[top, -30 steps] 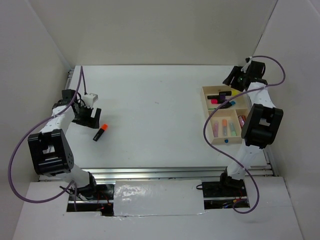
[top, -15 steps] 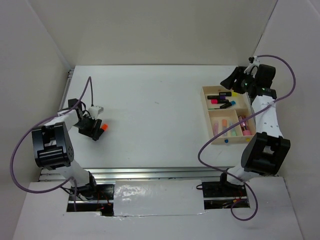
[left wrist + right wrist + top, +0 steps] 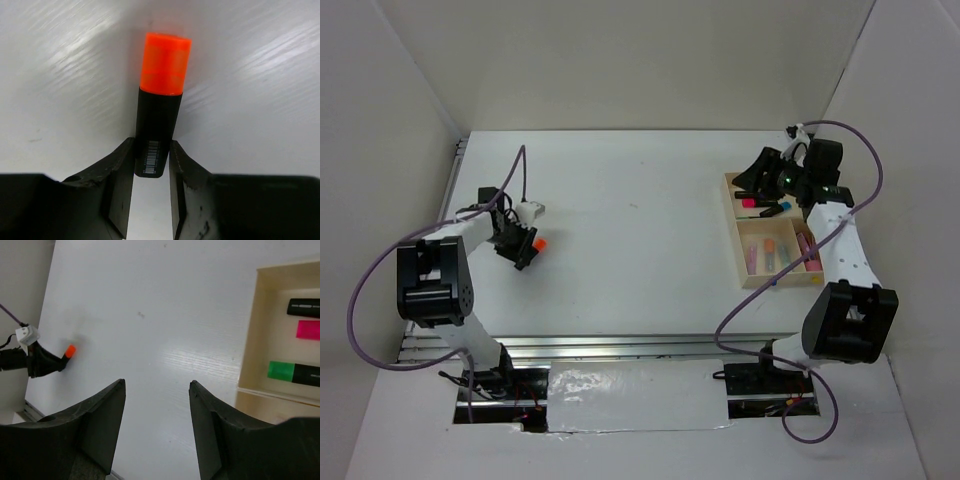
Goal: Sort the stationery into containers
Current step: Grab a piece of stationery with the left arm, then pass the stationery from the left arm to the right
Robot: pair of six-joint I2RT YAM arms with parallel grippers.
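At the lower edge of the top view both arm bases sit by the near rim of the white table [image 3: 640, 190], each trailing a looped purple cable [image 3: 355, 320]. The left arm folds up the left side of the frame and its forearm turns right at mid-height. There the left gripper [image 3: 523, 245] is clamped on an orange-capped highlighter [image 3: 536, 243]. In the left wrist view the two black fingers [image 3: 119, 172] pinch the barcode end of the black body and the orange cap points away toward the top of the frame. Whether the highlighter touches the table I cannot tell

At the right of the top view lies the wooden tray [image 3: 732, 225], a blue dot [image 3: 772, 282] on its near rim. Its near compartments hold pale markers [image 3: 770, 252] and a pink tube [image 3: 810, 250]. The right arm rises along the tray's right side and bends left at the wrist. The right gripper [image 3: 756, 178] hangs over the tray's far compartment. In the right wrist view its fingers [image 3: 97, 432] stand wide apart with nothing between them, and that compartment shows at the upper right with a black marker [image 3: 302, 306], a pink marker [image 3: 307, 329] and a green-capped highlighter [image 3: 292, 372]. Nothing lies on the table between the two grippers
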